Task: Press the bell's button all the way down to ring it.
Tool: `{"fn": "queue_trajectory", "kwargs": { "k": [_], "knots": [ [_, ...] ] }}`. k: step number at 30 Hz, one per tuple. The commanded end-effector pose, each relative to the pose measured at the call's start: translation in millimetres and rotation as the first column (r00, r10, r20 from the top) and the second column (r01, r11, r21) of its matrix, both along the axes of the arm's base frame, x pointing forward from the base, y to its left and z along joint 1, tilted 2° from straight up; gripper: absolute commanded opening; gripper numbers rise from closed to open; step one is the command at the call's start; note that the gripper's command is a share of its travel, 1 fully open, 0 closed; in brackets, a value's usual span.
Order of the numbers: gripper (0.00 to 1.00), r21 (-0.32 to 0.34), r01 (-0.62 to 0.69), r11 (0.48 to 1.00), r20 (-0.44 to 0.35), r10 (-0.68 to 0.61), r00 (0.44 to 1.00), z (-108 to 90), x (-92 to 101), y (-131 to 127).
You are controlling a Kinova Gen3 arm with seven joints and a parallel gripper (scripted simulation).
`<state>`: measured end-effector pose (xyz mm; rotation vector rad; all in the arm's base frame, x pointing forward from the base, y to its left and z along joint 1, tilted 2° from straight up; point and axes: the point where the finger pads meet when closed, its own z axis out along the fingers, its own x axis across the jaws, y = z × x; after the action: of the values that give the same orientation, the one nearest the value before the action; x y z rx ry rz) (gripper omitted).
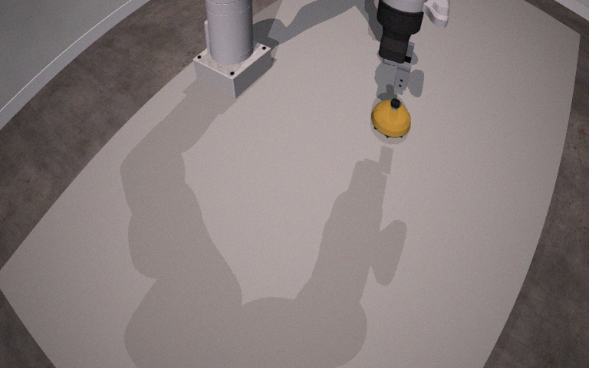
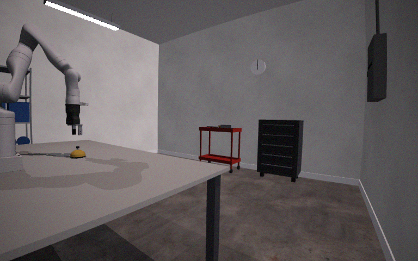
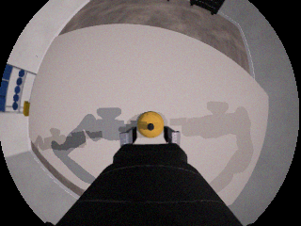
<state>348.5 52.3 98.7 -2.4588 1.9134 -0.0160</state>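
Grey walls, wall clock (image 2: pixel 258 66), red cart (image 2: pixel 219 129), black drawer cabinet (image 2: pixel 280 147), concrete floor (image 2: pixel 277 215).

bell (image 1: pixel 390 117) on table (image 1: pixel 269 182) | end effector (image 2: pixel 77 130) above bell, apart | arm base (image 1: pixel 204 69) left of bell

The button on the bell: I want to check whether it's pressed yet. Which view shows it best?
The top view: the black button stands clear above the yellow bell, apart from the open claw. The exterior view shows it small and far off. In the wrist view the bell shows, and the button is plain, but seen from straight above.
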Motion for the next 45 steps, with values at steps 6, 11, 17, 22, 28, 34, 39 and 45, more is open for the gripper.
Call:
{"fn": "queue_trajectory", "kwargs": {
  "k": [6,11,17,22,28,34,39,45],
  "knots": [
    [0.17,0.001,0.002,1.0,0.001,-0.002,1.0,0.3,0.1,-0.4],
    [0.17,0.001,0.002,1.0,0.001,-0.002,1.0,0.3,0.1,-0.4],
    [0.17,0.001,0.002,1.0,0.001,-0.002,1.0,0.3,0.1,-0.4],
    [0.17,0.001,0.002,1.0,0.001,-0.002,1.0,0.3,0.1,-0.4],
    [0.17,0.001,0.002,1.0,0.001,-0.002,1.0,0.3,0.1,-0.4],
    [0.17,0.001,0.002,1.0,0.001,-0.002,1.0,0.3,0.1,-0.4],
    [0.17,0.001,0.002,1.0,0.001,-0.002,1.0,0.3,0.1,-0.4],
    [0.17,0.001,0.002,1.0,0.001,-0.002,1.0,0.3,0.1,-0.4]
  ]
}}
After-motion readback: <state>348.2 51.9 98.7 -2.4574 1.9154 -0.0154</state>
